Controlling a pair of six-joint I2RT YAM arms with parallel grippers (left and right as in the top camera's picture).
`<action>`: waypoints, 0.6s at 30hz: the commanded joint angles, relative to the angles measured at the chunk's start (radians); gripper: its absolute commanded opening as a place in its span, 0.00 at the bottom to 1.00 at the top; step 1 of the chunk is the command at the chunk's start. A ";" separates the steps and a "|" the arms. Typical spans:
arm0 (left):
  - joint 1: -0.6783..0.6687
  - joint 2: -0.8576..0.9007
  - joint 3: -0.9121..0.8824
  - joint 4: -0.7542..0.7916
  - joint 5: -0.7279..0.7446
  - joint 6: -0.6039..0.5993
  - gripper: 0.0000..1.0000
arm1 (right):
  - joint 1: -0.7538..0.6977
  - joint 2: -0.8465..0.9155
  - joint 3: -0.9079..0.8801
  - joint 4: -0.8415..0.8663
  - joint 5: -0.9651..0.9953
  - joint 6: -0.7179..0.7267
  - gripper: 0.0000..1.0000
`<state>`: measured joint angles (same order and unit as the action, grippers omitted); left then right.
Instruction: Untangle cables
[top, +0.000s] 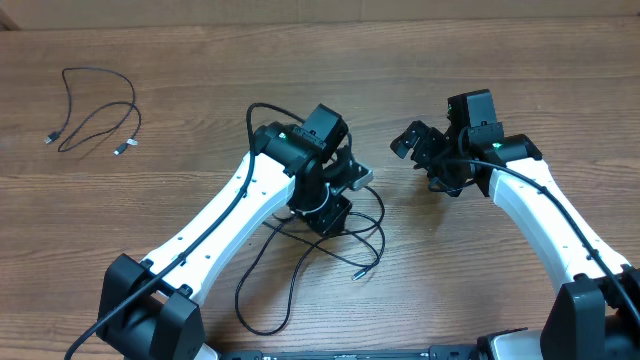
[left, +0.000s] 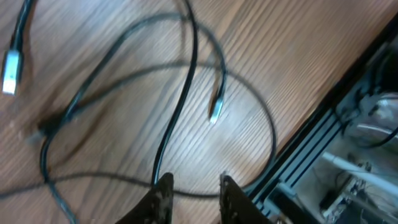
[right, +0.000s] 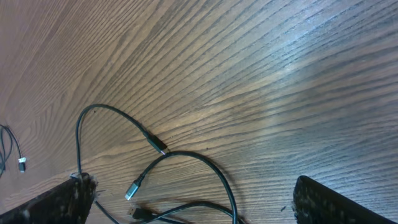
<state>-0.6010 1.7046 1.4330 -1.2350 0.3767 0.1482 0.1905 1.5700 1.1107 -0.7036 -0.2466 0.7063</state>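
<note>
A loose tangle of thin black cables (top: 345, 240) lies at the table's centre, partly hidden under my left arm. My left gripper (left: 194, 186) hovers well above it, jaws slightly apart. One cable (left: 180, 106) runs up from behind the left fingertip, another crosses the wood behind the gap, and nothing is pinched. Silvery plug ends (left: 215, 112) lie loose on the wood. My right gripper (top: 425, 160) stands wide open to the right of the tangle, and a cable loop (right: 205, 162) and a plug (right: 132, 188) show between its fingers (right: 329, 199). A separate cable (top: 100, 115) lies at far left.
A black rail (left: 323, 143) with wiring beyond it runs along the table's front edge, close to my left gripper. A thick black wire (top: 250, 125) arcs over the left arm. Both arm bases (top: 150, 310) sit at the near edge.
</note>
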 joint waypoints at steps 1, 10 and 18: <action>-0.002 0.012 -0.005 -0.049 -0.117 0.006 0.23 | 0.000 -0.020 0.001 0.003 0.010 0.000 1.00; -0.002 0.023 -0.049 -0.114 -0.177 -0.127 0.49 | 0.000 -0.020 0.001 0.003 0.010 0.000 1.00; -0.002 0.023 -0.202 -0.024 -0.150 -0.179 0.61 | 0.000 -0.020 0.001 0.003 0.010 0.000 1.00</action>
<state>-0.6006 1.7134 1.2808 -1.2850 0.2146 0.0055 0.1905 1.5700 1.1107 -0.7033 -0.2466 0.7063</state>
